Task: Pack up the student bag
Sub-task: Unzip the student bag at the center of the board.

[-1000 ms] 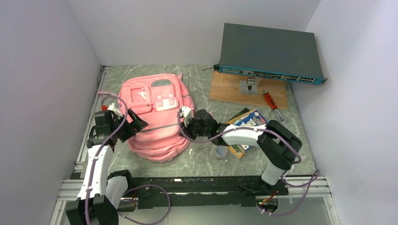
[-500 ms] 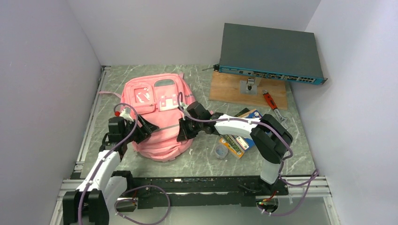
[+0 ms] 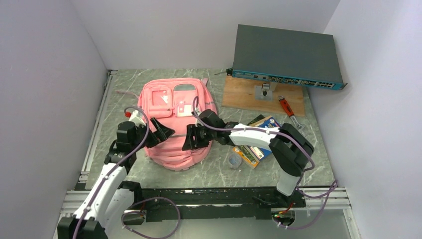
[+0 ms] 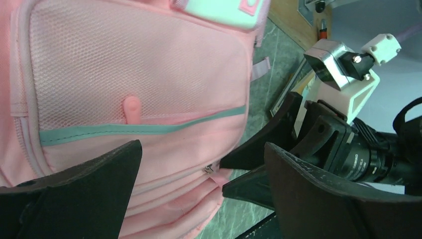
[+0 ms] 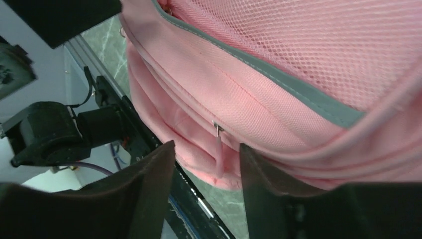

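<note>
The student bag (image 3: 174,102) is a pink backpack lying flat on the table, front pockets up. My left gripper (image 3: 162,131) hangs over its near left part, jaws wide open with only pink fabric (image 4: 134,84) below them. My right gripper (image 3: 191,139) is at the bag's near right edge, open. A pink zipper pull (image 5: 219,149) hangs loose between its fingers (image 5: 144,199), touching neither one. In the left wrist view the same zipper pull (image 4: 215,171) sits just at the right gripper's fingertips (image 4: 254,157).
A grey network switch (image 3: 286,55) leans on a wooden board (image 3: 246,94) at the back right. A red-handled tool (image 3: 287,107), a stack of books (image 3: 259,138) and a tape roll (image 3: 234,160) lie right of the bag. Metal rails (image 3: 199,196) line the near edge.
The right gripper's jaws have come apart, and it has barely moved along the bag's near edge. The bag has shifted right. My left gripper has moved right, over the bag.
</note>
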Controlling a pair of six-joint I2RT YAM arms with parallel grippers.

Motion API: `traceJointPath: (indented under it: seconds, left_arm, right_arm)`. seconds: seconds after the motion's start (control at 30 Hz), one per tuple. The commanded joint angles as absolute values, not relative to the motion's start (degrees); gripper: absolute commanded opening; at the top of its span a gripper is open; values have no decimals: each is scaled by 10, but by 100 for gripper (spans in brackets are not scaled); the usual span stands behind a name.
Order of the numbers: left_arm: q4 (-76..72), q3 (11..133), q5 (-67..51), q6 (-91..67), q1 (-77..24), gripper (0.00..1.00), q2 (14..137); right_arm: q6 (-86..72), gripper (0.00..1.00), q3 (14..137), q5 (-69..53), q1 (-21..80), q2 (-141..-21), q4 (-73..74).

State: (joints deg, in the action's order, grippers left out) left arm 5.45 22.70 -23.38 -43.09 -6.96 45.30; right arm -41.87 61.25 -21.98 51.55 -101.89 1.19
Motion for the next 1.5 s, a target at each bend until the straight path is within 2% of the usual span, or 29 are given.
traceJointPath:
  seconds: [0.0, 0.17, 0.27, 0.47, 0.63, 0.83, 0.93, 1.13, 1.27, 1.47]
  left_arm:
    - [166, 283, -224, -360, -72, 100, 402]
    - [203, 297, -251, -351, -87, 100, 380]
    - [205, 299, -232, -362, -122, 94, 380]
    - [233, 336, -110, -372, -229, 85, 411]
    - [268, 388, -17, -376, -314, 86, 451]
    - [267, 415, 19, -390, -380, 86, 499]
    - [255, 414, 32, -399, -408, 85, 515]
    - [243, 412, 50, -404, -441, 77, 548]
    - [239, 411, 59, -404, -450, 70, 566]
    - [243, 418, 79, -404, -462, 57, 594]
  right_arm:
    - [-431, 59, 583, -153, 503, -941, 8]
    - [-518, 65, 559, -94, 481, -913, 41]
    - [-541, 66, 564, -71, 472, -919, 49]
    - [-593, 66, 560, -54, 468, -932, 27]
    - [-615, 66, 556, -43, 468, -948, 4]
    - [-645, 62, 549, -44, 469, -977, -31]
    - [-663, 54, 540, -47, 471, -977, -55]
    - [-684, 28, 530, -57, 472, -952, -66]
    - [-715, 2, 519, -80, 471, -935, -85]
    - [-769, 0, 496, -62, 470, -886, -95]
